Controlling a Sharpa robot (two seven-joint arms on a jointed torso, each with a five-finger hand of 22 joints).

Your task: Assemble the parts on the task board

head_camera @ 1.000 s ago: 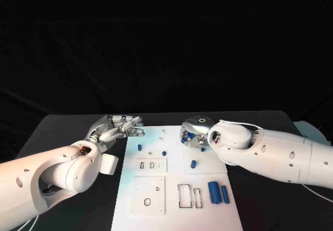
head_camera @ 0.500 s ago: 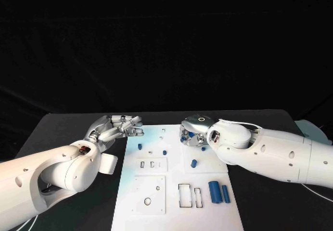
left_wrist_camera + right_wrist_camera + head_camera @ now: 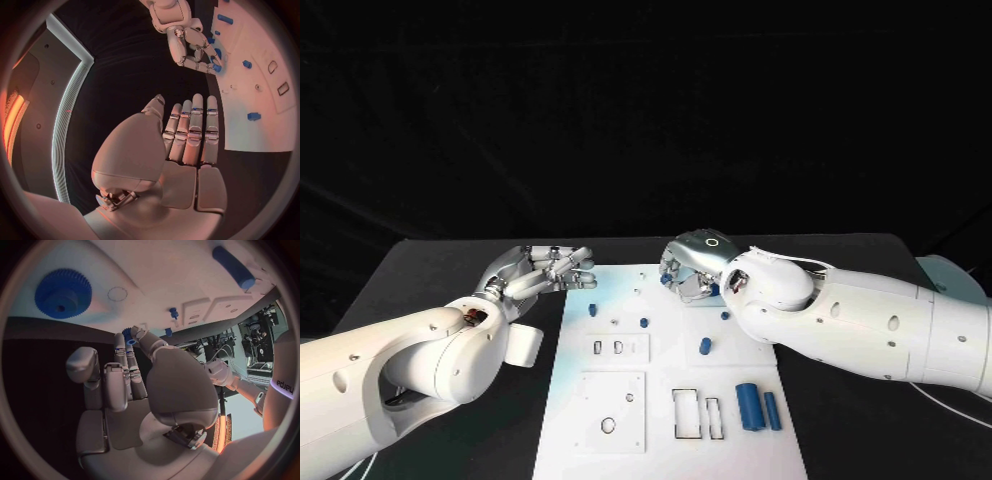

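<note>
Two silver hands over a black table (image 3: 444, 265). Head view: white flat task board (image 3: 668, 420) mid-table; left hand (image 3: 538, 268) hovers off its far-left corner, fingers spread, holding nothing; right hand (image 3: 692, 265) curls over the far edge, apparently pinching a small blue part (image 3: 691, 280); two blue cylinders (image 3: 759, 405) lie near-right. Left wrist view: fingers straight, empty. Right wrist view: blue toothed gear (image 3: 62, 292) rests on the board.
</note>
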